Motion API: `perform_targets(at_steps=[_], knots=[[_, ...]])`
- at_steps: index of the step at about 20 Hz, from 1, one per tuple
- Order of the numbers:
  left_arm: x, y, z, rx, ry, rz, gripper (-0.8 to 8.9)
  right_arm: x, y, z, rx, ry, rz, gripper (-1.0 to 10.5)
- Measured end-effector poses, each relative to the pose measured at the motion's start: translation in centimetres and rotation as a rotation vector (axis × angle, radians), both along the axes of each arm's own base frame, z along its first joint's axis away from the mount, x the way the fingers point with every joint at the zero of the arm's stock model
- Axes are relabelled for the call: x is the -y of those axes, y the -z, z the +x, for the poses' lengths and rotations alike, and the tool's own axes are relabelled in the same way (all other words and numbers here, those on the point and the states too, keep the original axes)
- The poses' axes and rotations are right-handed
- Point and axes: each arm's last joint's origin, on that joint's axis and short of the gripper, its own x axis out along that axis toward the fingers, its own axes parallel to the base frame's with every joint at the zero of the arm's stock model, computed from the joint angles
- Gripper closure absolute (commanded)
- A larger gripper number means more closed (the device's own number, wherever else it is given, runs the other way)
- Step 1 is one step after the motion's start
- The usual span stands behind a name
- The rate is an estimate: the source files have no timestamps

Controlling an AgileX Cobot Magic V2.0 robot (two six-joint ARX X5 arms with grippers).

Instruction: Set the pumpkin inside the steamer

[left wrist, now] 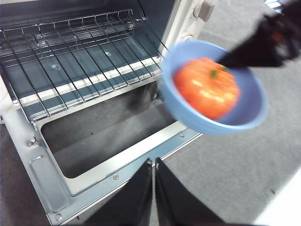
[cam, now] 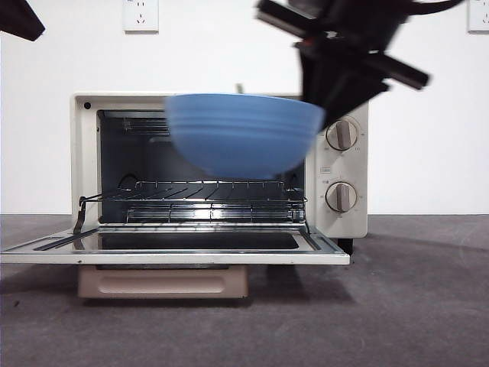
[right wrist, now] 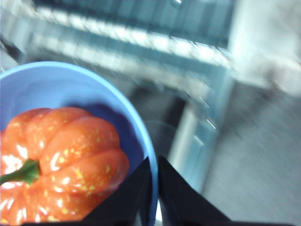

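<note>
The orange pumpkin (left wrist: 207,87) with its green stem lies in a ribbed blue bowl (cam: 244,134). My right gripper (right wrist: 154,188) is shut on the bowl's rim (right wrist: 141,136) and holds it in the air before the steamer's open mouth. The pumpkin fills the bowl in the right wrist view (right wrist: 56,160); in the front view the bowl's wall hides it. The cream-white steamer (cam: 348,164) stands with its door (cam: 176,252) folded down and its wire rack (cam: 206,195) bare. My left gripper (left wrist: 154,174) is shut and empty above the door's front edge (left wrist: 122,160).
Two round knobs (cam: 341,134) sit on the steamer's right panel. A beige handle (cam: 160,283) shows under the open door. The grey table (cam: 412,306) runs to the right of the steamer. The waiting arm shows as a black tip (cam: 19,19) at the top left.
</note>
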Motion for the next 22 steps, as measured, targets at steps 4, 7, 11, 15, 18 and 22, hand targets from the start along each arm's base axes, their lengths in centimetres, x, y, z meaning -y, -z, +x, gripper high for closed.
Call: perform_targets(at_steps=[4,7,11,15,18,22], knots=[[0.0,0.0,0.0,0.0,0.0,0.001,7.98,-2.3,-0.1,2.7,-0.001,0.067,-0.001,9.4],[0.0,0.0,0.0,0.0,0.0,0.001,7.98,-3.2,0.3,4.0,0.011,0.131,0.009,9.4],[0.0,0.0,0.0,-0.002,0.001,0.002,7.98,-3.8,0.7,5.0,0.041,0.217,0.055,9.4],[0.0,0.1,0.0,-0.003,0.002,0.006,7.98,-3.9,1.3,5.7,0.064,0.294,0.052,9.4],[0.0,0.1,0.0,-0.003,0.003,0.008,7.98,-4.1,1.4,6.0,0.077,0.312,0.07,9.4],[-0.1,0.2,-0.1,-0.016,0.004,0.015,7.98,-4.3,1.8,6.3,0.088,0.339,0.065,9.4]])
